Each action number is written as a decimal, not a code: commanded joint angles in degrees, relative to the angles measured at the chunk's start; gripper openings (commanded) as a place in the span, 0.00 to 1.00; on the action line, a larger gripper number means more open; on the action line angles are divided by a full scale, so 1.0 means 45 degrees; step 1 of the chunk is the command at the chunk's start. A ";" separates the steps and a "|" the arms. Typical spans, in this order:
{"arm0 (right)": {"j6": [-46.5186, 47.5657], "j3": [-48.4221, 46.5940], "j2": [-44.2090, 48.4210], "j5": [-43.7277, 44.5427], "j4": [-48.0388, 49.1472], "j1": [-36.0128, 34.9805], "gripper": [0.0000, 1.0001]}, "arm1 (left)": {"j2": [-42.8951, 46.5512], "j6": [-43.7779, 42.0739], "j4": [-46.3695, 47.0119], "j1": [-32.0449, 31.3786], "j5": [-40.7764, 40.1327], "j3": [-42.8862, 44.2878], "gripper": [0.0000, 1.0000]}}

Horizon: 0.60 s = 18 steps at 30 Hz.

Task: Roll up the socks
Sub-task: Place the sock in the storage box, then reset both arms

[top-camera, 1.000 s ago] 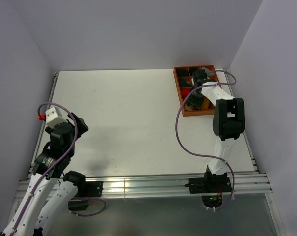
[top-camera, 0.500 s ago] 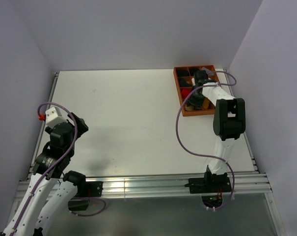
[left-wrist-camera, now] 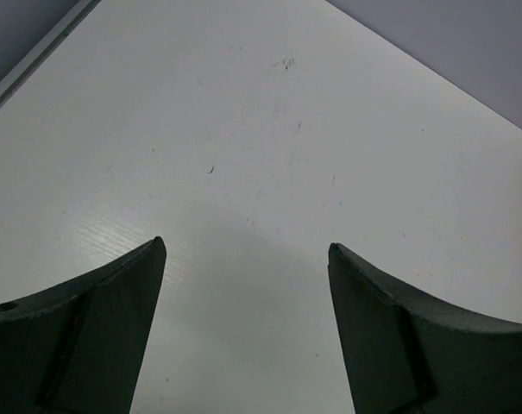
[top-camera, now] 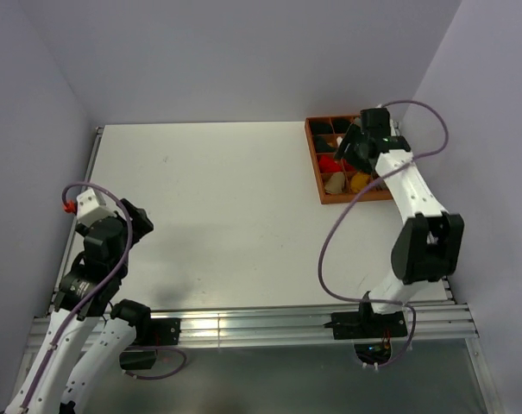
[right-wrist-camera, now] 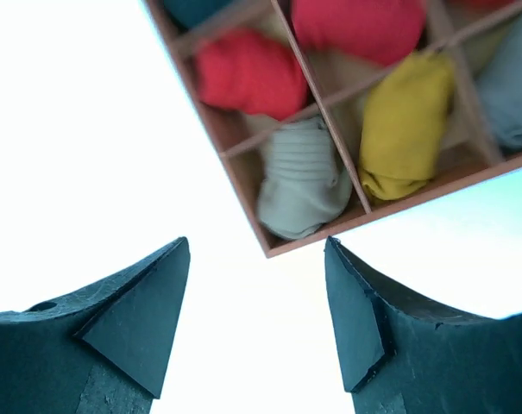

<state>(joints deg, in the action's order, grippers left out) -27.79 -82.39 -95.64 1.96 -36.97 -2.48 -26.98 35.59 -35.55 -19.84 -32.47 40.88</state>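
Both released: left end effector (left-wrist-camera: 245,244) over table (left-wrist-camera: 243,103); right end effector (right-wrist-camera: 257,241) above tray (right-wrist-camera: 347,222): tan sock (right-wrist-camera: 304,185), mustard sock (right-wrist-camera: 407,121), red bundles (right-wrist-camera: 252,73).

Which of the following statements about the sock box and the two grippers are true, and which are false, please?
1. The right gripper is open and holds nothing. True.
2. The left gripper is shut on a sock. False: it is open over bare table, holding nothing.
3. The yellow bundle lies in the divided box, in the compartment next to the pale bundle. True.
4. The divided box stands at the table's near left corner. False: it stands at the far right, by the right arm.
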 commanded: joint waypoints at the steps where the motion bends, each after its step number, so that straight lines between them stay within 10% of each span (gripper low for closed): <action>1: 0.0238 -0.0227 0.2282 0.0756 -0.0241 0.0121 0.71 | -0.0019 -0.0507 -0.0458 0.0072 -0.0187 0.1049 0.82; 8: 0.0297 0.0437 0.7882 0.2162 -0.0514 0.0161 0.72 | -0.0312 -0.1386 -0.1630 0.0072 0.0085 0.3703 0.84; 18: 0.1625 0.2956 1.5115 0.3762 -0.0046 0.0122 1.00 | -0.0138 -0.1972 -0.2978 0.0072 0.0282 0.5777 0.87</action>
<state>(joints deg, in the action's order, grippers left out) -24.18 -72.23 -31.05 15.42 -37.12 -1.98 -27.99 28.95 -45.93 -19.84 -31.33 64.07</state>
